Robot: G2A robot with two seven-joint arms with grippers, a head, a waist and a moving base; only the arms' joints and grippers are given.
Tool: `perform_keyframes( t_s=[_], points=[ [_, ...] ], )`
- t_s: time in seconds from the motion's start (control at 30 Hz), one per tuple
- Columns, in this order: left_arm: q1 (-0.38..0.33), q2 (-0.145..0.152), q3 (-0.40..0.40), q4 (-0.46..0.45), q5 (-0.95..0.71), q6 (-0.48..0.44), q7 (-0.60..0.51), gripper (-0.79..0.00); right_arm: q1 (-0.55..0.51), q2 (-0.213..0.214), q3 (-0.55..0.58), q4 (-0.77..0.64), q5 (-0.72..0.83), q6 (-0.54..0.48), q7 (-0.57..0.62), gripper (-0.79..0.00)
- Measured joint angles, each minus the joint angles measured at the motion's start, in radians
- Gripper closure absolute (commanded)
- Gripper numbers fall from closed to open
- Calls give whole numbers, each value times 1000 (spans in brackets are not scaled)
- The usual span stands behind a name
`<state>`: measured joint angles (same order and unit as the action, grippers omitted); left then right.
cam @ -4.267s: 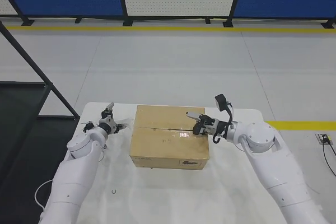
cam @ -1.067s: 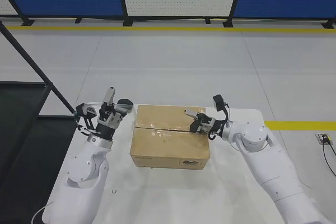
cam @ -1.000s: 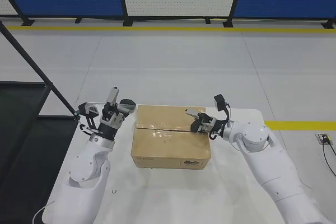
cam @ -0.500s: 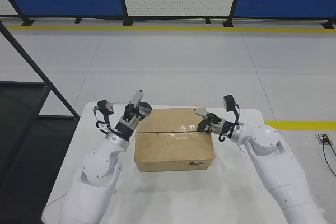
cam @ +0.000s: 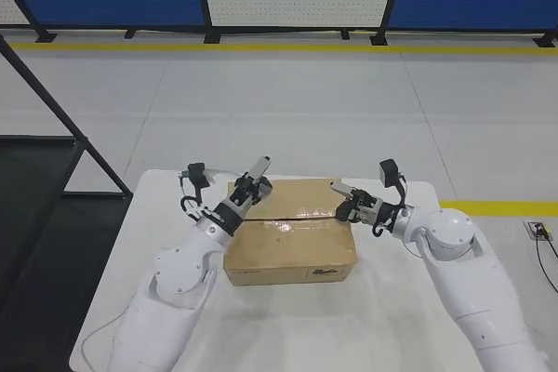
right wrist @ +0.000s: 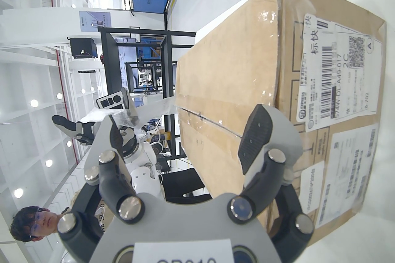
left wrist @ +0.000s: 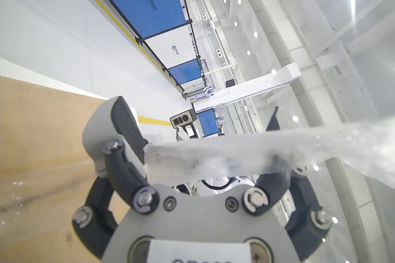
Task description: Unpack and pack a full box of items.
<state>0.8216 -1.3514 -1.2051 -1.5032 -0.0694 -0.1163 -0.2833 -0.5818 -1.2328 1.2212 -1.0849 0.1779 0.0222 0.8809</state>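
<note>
The box sits closed in the middle of the table; its long axis runs across between my two pincers, and the seam follows that axis. My left pincer hangs over the box's left end, jaws wide; a strip of clear tape lies across the gap, stuck at one side, and leads down to the seam's left end. My right pincer is at the right end, jaws wide, holding nothing. I judge the peel must travel along the seam, left toward right; my left arm is nearer.
</note>
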Motion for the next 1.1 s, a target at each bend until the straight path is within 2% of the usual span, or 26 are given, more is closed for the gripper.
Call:
perform_keyframes(
  t_s=[0.33, 0.7, 1.1],
  points=[
    [-35, -11, 53, 35, 67, 46, 5, -785, 9, 0, -9, 20, 10, -10, 3, -785],
    [-55, -18, 70, 71, 101, 70, -9, -785, 13, 0, -21, 24, 23, -30, -1, -785],
    [-55, -15, 72, 71, 201, 28, -46, -785, 15, 0, -30, 30, 26, -33, -5, -785]
  ],
)
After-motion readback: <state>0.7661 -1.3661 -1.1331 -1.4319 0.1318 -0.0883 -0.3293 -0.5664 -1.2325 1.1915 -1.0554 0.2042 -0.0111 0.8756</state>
